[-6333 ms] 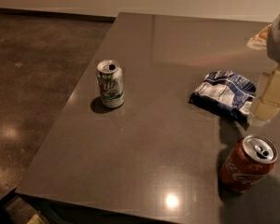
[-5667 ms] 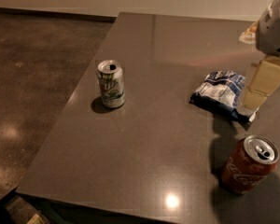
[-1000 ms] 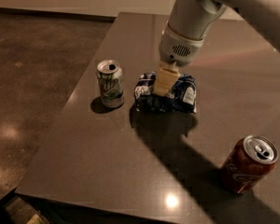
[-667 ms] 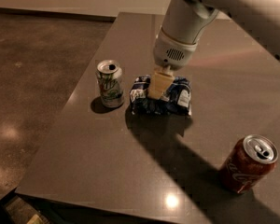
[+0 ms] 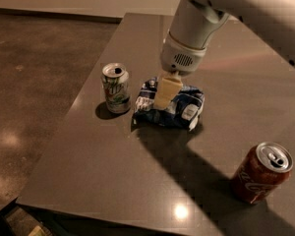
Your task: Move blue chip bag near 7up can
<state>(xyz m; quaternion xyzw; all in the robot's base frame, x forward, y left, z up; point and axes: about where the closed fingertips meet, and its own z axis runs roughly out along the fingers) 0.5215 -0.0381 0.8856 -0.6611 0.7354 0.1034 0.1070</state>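
The blue chip bag (image 5: 148, 111), dark blue and white and wrinkly, lies on the grey table (image 5: 108, 176) just right of the 7up can (image 5: 116, 87), with a small gap between them. The can stands upright, white and green with a silver top. My gripper (image 5: 176, 103) comes down from the upper right and is opening to let go of the bag, one cream finger (image 5: 165, 92) across its middle and the other fingertip at the bag's right front. The bag rests on or just above the table top.
A red Coca-Cola can (image 5: 260, 172) stands upright at the front right of the table. The table's left edge runs just left of the 7up can, with brown floor (image 5: 34, 82) beyond it. My arm casts a wide shadow across the table's middle.
The bag, first lying at the table's right side, has been carried left in my gripper to beside the 7up can. Over the last second it shifted a little further left.
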